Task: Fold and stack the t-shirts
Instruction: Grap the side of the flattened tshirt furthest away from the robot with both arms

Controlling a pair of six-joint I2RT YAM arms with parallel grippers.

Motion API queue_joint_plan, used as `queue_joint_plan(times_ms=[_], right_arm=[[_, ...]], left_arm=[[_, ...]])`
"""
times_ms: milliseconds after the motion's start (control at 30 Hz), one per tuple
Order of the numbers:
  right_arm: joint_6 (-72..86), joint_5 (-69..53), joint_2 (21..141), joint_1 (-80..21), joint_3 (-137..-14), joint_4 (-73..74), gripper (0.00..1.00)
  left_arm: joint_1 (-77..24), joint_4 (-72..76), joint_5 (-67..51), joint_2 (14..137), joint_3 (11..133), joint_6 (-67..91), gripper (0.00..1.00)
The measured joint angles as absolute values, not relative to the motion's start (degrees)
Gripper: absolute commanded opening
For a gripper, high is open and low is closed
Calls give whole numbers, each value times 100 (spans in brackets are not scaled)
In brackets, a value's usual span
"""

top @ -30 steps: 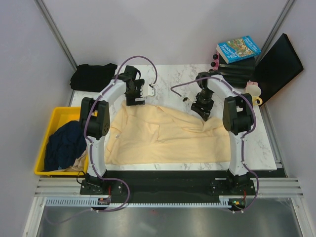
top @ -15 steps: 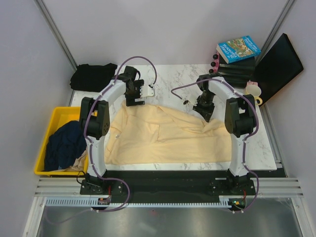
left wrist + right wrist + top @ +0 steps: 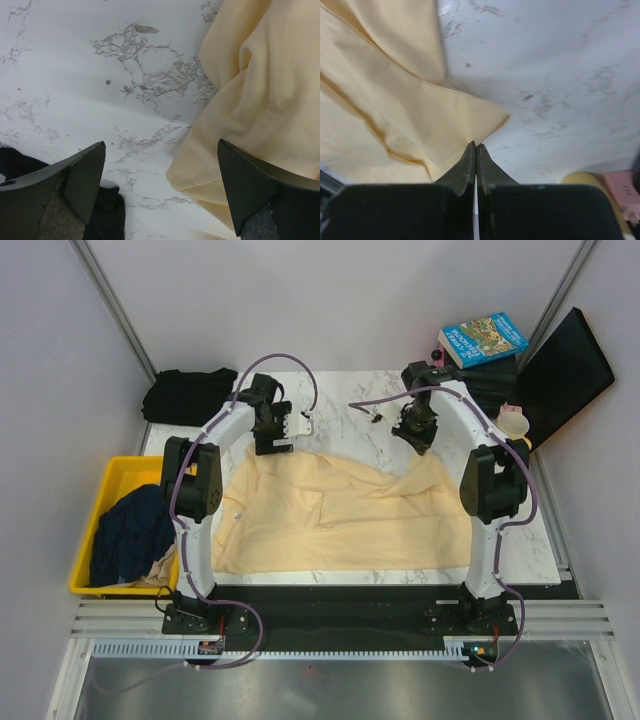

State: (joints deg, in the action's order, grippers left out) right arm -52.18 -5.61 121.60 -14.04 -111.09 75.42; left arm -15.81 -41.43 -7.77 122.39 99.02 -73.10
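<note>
Change since a second ago: right gripper (image 3: 414,434) sits further toward the table's far edge than before, and the far right corner of the large pale cream-yellow cloth t-shirt (image 3: 340,515) is drawn out with it; the creases there lie flatter. Left gripper (image 3: 274,442) unchanged in place

Right gripper (image 3: 474,148): fingers pressed together, pinching a pointed fold of the cream-yellow cloth (image 3: 395,110) at their tips

Left gripper (image 3: 160,150): fingers wide apart, nothing between them, above the white marble-patterned tabletop (image 3: 100,60); the cloth's edge (image 3: 260,100) lies just beside one finger

Hard to make out: the shirt's left side is partly hidden under the left arm; a dark patch by the other finger in the left wrist view cannot be identified

Cream-yellow t-shirt: spread over the middle of the table, rumpled, one diagonal fold near its centre

Black cloth t-shirt (image 3: 190,396): folded into a flat pile at the far left corner

Dark navy cloth t-shirt (image 3: 130,535): heaped in a yellow plastic bin (image 3: 112,474) left of the table
</note>
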Motion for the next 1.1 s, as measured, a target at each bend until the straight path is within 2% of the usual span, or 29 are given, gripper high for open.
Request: queue_joint_plan(times_ms=[200, 367, 800, 1100], right_arm=[[-5238, 154, 11577, -1404, -11063, 6901, 0], [-5301, 1011, 11238, -1409, -10313, 6149, 0], [-5212, 2585, 11279, -1411, -8989, 5249, 0], [-4904, 3579, 11577, -1402, -8707, 3966, 0]], left_arm=[[-1581, -4143, -801, 12239, 9900, -7310, 100], [-1581, -4139, -810, 12239, 9885, -7308, 100], [-1573, -4086, -810, 12237, 9721, -7308, 100], [-1570, -4025, -810, 12232, 9568, -7306, 100]])
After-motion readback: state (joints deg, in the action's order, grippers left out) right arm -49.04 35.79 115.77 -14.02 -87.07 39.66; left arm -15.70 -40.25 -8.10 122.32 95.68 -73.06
